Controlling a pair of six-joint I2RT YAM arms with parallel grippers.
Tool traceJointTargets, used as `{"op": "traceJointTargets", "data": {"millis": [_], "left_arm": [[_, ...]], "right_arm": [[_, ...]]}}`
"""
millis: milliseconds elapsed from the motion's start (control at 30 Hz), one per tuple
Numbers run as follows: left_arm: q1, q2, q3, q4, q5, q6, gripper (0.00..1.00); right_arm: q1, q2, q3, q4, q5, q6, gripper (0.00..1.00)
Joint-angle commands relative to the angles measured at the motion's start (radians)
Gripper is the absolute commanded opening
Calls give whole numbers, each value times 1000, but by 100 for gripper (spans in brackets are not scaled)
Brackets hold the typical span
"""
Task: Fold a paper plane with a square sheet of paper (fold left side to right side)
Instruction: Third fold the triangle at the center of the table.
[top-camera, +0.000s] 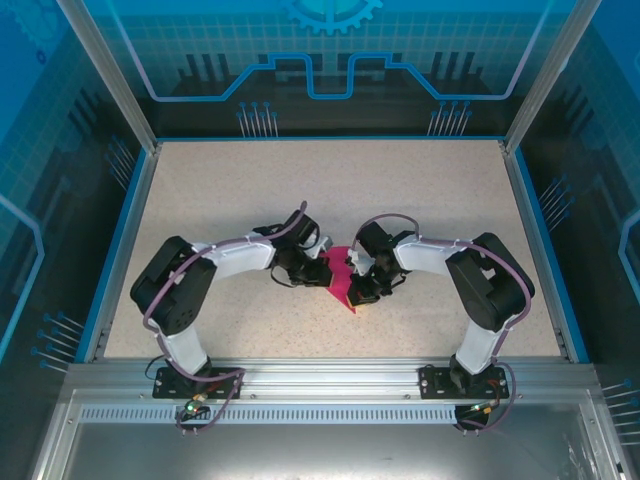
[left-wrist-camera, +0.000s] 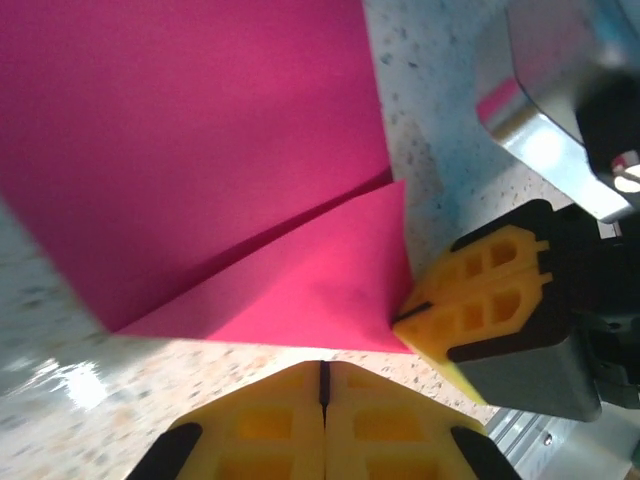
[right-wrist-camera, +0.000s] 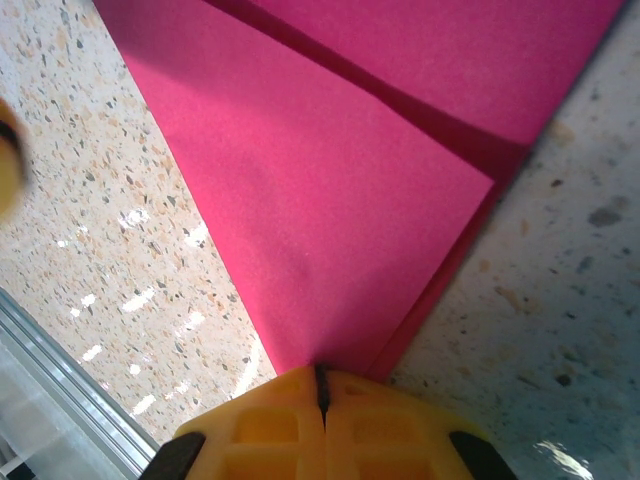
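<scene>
The square sheet of paper (top-camera: 342, 282) is magenta-pink and lies partly folded on the speckled table between the two grippers. In the left wrist view the paper (left-wrist-camera: 220, 150) shows a creased triangular flap. My left gripper (left-wrist-camera: 323, 367) is shut, with a thin strip of bare table between its tips and the paper's edge. The right gripper's yellow fingers (left-wrist-camera: 480, 300) pinch the flap's corner. In the right wrist view my right gripper (right-wrist-camera: 322, 376) is shut on a corner of the layered paper (right-wrist-camera: 330, 200). From above, the left gripper (top-camera: 320, 270) and right gripper (top-camera: 358, 292) flank the sheet.
The table (top-camera: 330, 190) is bounded by blue side rails (top-camera: 118, 250) and a metal rail (top-camera: 330, 375) along the near edge. The right arm's grey metal body (left-wrist-camera: 550, 130) sits close to the left wrist camera. Open tabletop stretches behind the arms.
</scene>
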Motion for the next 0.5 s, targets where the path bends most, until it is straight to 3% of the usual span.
{"op": "traceJointTargets", "data": {"millis": [0,467], "left_arm": [[-17,59,51,32,24,-27,6],[-21,136,12,32,-35,-5,5]], "right_arm": [[6,47,-18,-58,122,1,1],[0,-95,-31,-8,74,75,2]]}}
